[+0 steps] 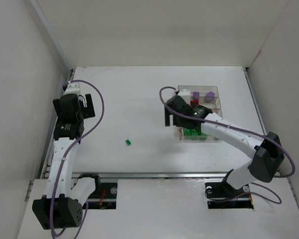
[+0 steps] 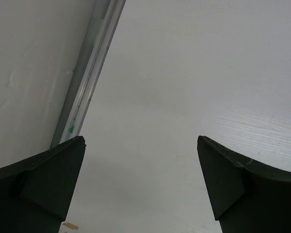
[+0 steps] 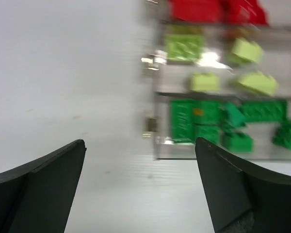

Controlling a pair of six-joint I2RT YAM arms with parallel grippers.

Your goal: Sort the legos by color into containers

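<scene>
bins: four narrow clear smoky plastic containers (image 1: 216, 90) joined in one block, right side of the smooth white table (image 1: 139, 89) | contents: studded plastic legos, namely red bricks (image 3: 194, 9), yellow-green bricks (image 3: 184, 46), dark green bricks (image 3: 189, 119) and purple bricks (image 1: 210, 95), each colour in its own bin; blurred, count unclear | stray: one dark green brick (image 1: 128, 142) lies alone mid-table | right gripper (image 3: 140, 145): matte black wedge jaws spread wide, holding nothing, just beside the block | left gripper (image 2: 140, 141): jaws spread wide, holding nothing, over the table's left edge

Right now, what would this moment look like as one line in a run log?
left hand: open, empty | right hand: open, empty, beside containers | loose green lego: on table, unsorted
</scene>
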